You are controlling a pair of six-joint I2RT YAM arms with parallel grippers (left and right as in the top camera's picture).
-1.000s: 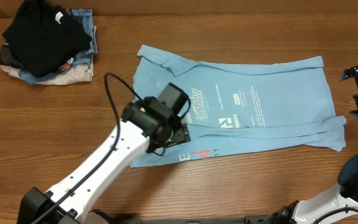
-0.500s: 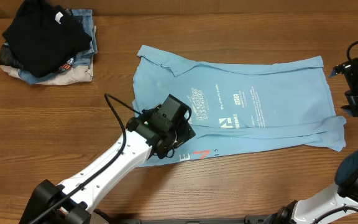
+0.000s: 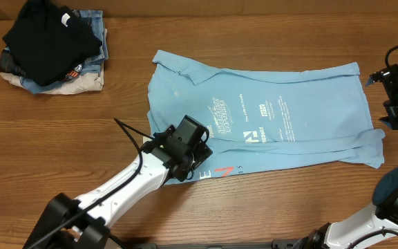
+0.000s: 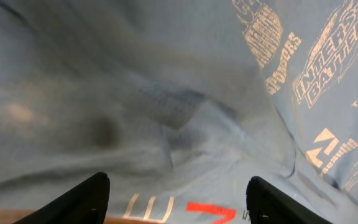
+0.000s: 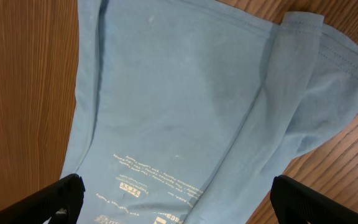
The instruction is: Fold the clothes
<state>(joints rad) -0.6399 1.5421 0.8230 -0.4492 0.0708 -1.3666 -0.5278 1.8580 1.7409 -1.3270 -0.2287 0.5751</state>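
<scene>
Left gripper [image 3: 187, 146] has sunk lower over the sky-blue T-shirt [image 3: 302, 117], which lies flat on the wooden table [image 3: 61, 131], long axis left-right. I see its jaws wide apart, gripping nothing, near the red lettering [image 4: 207, 212]. Right gripper [image 3: 394, 97], also wide and empty, sits off the shirt's right end.

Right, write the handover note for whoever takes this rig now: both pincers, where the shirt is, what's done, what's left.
Left pincer: open, empty, low over the T-shirt near its near-left corner.
Right pincer: open, empty, just off the shirt's right end, not touching it.
Shirt: spread print side up on the table, with a narrow lengthwise fold along the near edge.
Done: shirt laid out, and that one strip turned in.
Left: all the main folds; it is not yet a compact packet.
The pile of other clothes sits at the far left, apart from the shirt.
</scene>
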